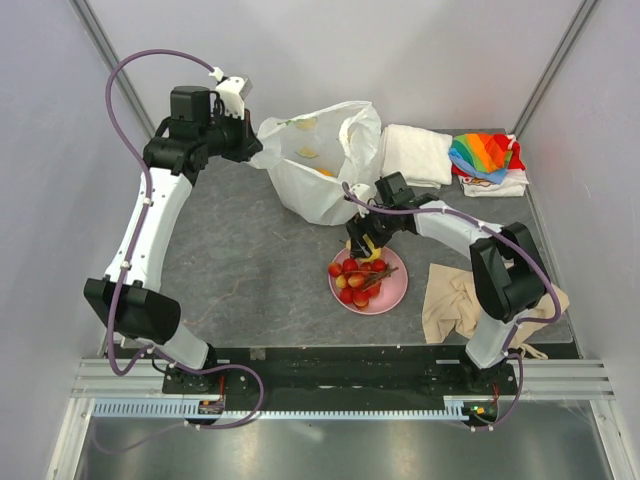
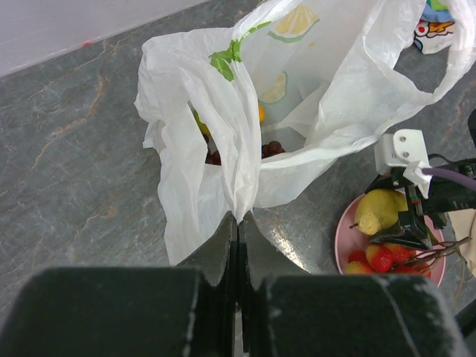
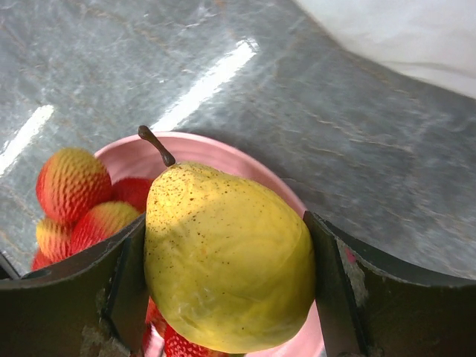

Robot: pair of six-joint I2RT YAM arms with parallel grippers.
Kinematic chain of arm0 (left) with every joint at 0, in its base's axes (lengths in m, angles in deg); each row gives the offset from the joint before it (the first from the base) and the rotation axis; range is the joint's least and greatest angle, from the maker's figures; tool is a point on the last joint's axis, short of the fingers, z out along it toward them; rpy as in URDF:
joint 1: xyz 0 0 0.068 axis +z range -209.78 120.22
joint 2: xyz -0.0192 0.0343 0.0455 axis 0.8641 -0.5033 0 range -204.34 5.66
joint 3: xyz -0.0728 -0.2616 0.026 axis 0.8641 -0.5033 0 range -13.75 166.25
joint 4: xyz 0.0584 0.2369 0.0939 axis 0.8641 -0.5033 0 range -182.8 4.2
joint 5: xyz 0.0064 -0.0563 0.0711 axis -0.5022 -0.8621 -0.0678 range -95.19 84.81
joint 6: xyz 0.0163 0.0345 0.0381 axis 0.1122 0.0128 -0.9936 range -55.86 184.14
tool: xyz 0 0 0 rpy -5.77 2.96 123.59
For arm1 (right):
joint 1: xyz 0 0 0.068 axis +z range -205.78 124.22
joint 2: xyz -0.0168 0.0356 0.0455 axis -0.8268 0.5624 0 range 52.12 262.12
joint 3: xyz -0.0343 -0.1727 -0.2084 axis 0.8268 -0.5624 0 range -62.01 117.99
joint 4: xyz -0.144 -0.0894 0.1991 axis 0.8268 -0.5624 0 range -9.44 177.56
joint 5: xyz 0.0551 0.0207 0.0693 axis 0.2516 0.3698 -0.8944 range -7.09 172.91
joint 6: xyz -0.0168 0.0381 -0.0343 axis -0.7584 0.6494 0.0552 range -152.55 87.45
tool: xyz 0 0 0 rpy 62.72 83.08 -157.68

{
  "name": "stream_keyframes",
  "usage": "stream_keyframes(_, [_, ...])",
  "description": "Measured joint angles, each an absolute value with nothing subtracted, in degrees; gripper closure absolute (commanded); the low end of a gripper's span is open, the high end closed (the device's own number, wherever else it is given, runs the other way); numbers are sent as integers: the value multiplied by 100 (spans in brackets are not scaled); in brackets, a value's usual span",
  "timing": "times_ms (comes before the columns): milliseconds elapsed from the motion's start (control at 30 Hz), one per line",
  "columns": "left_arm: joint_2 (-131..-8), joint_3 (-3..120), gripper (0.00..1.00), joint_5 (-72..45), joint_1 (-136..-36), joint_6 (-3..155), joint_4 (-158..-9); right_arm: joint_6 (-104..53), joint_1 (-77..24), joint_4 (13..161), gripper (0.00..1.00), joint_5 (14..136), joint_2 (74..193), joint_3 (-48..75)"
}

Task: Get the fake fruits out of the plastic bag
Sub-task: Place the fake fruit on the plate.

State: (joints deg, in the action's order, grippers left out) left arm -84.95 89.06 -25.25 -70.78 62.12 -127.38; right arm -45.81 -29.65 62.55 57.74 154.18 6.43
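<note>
plastic bag [image 1: 320, 160]: thin, crinkly, translucent white, with green leaf and lemon-slice print. it stands mouth open on the far middle of the grey table [image 1: 250, 260].
left gripper [image 2: 238, 222]: jaws pinched on a fold of the bag's left rim.
dark grapes [image 2: 274, 148]: a glossy bunch lying inside the bag.
yellow pear [image 3: 223, 253]: speckled skin, brown stem, clamped between the jaws of the right gripper [image 1: 366, 246] just above the pink plate [image 3: 223, 152].
red fruits [image 3: 71, 182]: bumpy red-yellow cluster lying on the plate, near the bag.
</note>
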Motion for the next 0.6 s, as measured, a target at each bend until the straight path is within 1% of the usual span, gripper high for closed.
stream_keyframes(33, [-8508,8906,98,-2525,-7078,6212,-12736,-4570,-2930,6255,80,5772,15418,628])
stream_keyframes(100, [-8530,8906,98,-2525,-7078,6212,-12736,-4520,-2860,6250,70,5772,15418,586])
stream_keyframes(233, [-8585,8906,98,-2525,-7078,6212,-12738,-4410,-2803,6215,67,5791,15418,549])
stream_keyframes(267, [-8591,8906,98,-2525,-7078,6212,-12738,-4404,-2803,6215,64,5798,15418,549])
stream_keyframes(333, [-8598,8906,98,-2527,-7078,6212,-12736,-4371,-2805,6215,57,5820,15418,549])
stream_keyframes(367, [-8607,8917,98,-2529,-7078,6212,-12738,-4364,-2814,6213,51,5833,15418,549])
stream_keyframes(400, [-8622,8936,99,-2531,-7078,6212,-12736,-4345,-2820,6207,42,5840,15418,554])
stream_keyframes(467, [-8663,8982,98,-2531,-7078,6214,-12734,-4325,-2831,6189,40,5837,15418,578])
stream_keyframes(500, [-8681,8989,98,-2531,-7078,6212,-12729,-4321,-2836,6161,35,5837,15418,604])
stream_keyframes(533, [-8701,9004,98,-2536,-7078,6212,-12732,-4308,-2842,6128,32,5837,15418,645])
stream_keyframes(600, [-8747,9048,98,-2542,-7078,6214,-12729,-4290,-2855,6067,21,5822,15418,739])
